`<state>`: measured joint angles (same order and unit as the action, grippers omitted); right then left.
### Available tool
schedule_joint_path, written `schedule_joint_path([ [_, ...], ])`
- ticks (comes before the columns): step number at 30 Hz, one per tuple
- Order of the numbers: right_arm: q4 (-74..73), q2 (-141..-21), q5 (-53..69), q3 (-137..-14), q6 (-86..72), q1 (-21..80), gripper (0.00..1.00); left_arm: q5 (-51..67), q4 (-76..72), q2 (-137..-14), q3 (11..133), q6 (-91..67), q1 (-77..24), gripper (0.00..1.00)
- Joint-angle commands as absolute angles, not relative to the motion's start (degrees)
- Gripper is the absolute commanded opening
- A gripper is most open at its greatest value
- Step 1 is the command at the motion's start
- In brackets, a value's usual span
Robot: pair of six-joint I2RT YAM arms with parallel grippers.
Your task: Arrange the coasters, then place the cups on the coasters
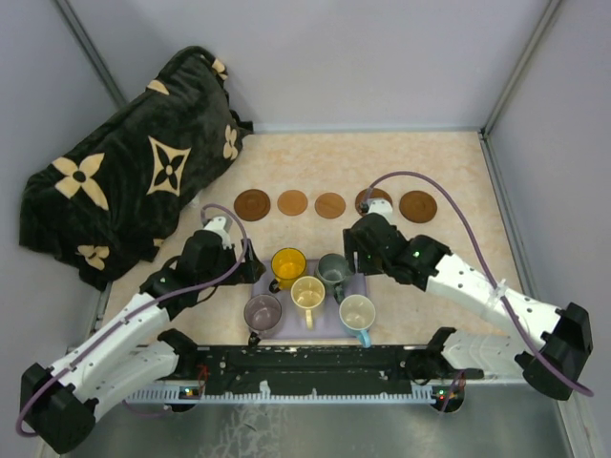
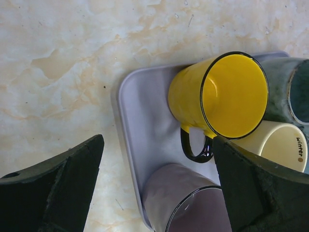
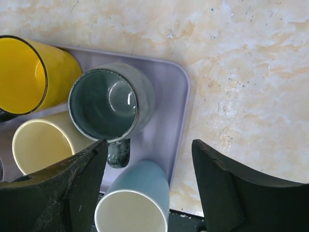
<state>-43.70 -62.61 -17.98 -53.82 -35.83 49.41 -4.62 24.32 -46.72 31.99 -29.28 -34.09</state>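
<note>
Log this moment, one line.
five round brown wooden coasters: in row; five mugs: on lavender tray; left gripper: open, near yellow mug; right gripper: partly open, near grey-green mug

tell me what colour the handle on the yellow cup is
Black, like its rim. The yellow cup shows its handle best in the left wrist view.

The one word that can be read is "winter", in small dark letters on the cream cup (image 2: 277,145) near its rim, in the left wrist view. A small brown dot sits beside it. No other text shows.
</note>
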Motion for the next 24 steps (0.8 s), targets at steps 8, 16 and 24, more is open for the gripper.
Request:
schedule_joint_path([
  [8, -39.9, -60.5, -23.7, -56.7, -36.7, 50.0, 0.71, 1.4, 20.2, -48.4, 33.5, -26.6, -35.6, 1.00],
  [16, -40.3, -60.1, -24.5, -56.6, -37.0, 49.9, 0.71, -1.9, 18.7, -51.6, 33.3, -26.5, -40.7, 1.00],
  [24, -40.0, -59.7, -24.8, -56.4, -37.4, 49.9, 0.72, -3.9, 18.9, -55.8, 34.2, -27.9, -44.9, 0.92],
])
